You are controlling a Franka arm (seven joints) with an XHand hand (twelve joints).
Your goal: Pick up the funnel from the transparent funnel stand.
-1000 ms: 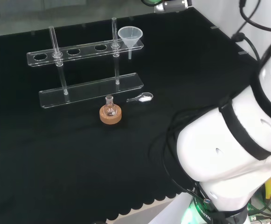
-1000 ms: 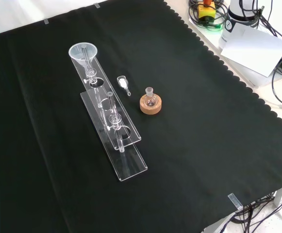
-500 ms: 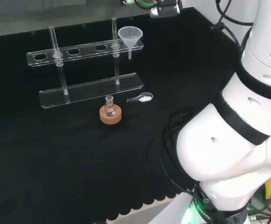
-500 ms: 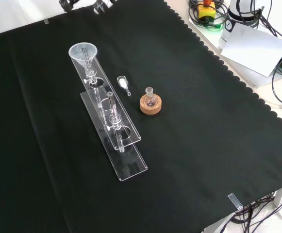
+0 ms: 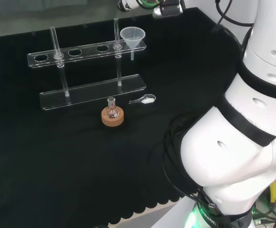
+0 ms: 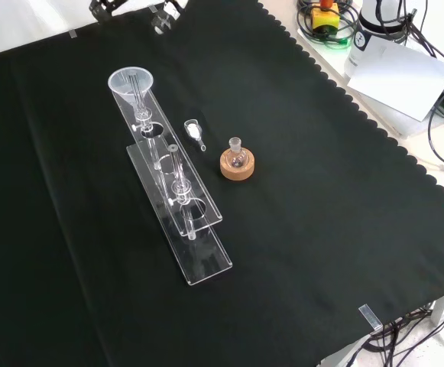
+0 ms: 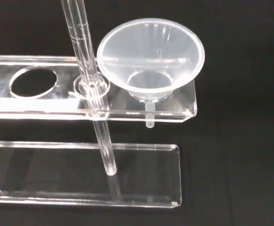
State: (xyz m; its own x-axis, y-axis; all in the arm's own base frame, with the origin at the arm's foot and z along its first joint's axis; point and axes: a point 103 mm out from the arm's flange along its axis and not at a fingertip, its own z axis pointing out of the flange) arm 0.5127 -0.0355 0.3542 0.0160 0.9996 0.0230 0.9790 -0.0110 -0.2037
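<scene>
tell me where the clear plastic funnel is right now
The clear plastic funnel sits in the end hole of the transparent stand's upper shelf, at that shelf's right end in the head view, beside an upright rod.

The funnel (image 5: 132, 36) is clear, faintly milky plastic at the upper middle of the head view. The funnel stand (image 5: 88, 90) beneath it is colourless and transparent, its edges glinting white. The bench (image 6: 298, 252) wears plain black cloth with a scalloped edge at the front view's right. A tan cork ring (image 6: 237, 164) sits mid-frame under a clear flask (image 6: 237, 152). The small scoop (image 6: 195, 131) beside it looks clear, perhaps holding something white.
</scene>
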